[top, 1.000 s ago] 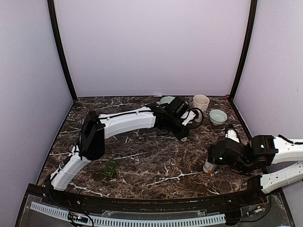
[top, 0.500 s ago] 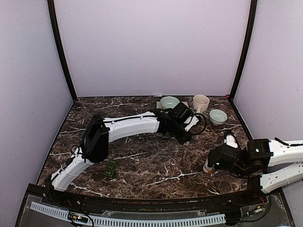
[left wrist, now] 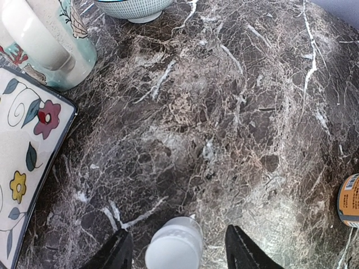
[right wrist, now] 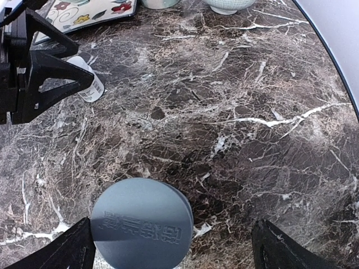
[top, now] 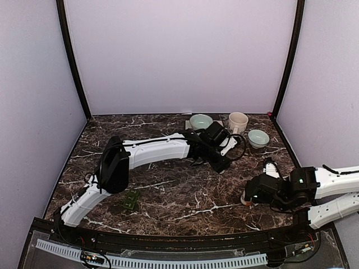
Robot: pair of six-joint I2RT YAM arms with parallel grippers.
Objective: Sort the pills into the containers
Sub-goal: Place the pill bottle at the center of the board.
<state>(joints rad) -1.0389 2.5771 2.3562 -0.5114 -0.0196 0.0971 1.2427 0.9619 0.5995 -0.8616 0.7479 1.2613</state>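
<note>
While the dark-green pill organiser [top: 132,200] lies alone at 7 o'clock on the marbled surface [top: 168,185], well apart from both arms, each gripper brackets a bottle.

The left gripper [left wrist: 177,242], reaching out towards 3 o'clock, is partly open. Its two fingers stand either side of a small white bottle [left wrist: 173,252], with dark stone showing in both gaps, so it has hold of nothing. At 4 o'clock the right gripper [right wrist: 172,238] is spread wide around a grey-lidded bottle [right wrist: 140,230]. The bottle sits close to one finger and far from the other, and it is not clamped. Along the back edge, from 12 to 2 o'clock, stand a pale green bowl [top: 201,120], a cream mug [top: 238,121] and a second bowl [top: 258,137]. A flowered tray [left wrist: 28,145] lies just beside the mug.
</note>
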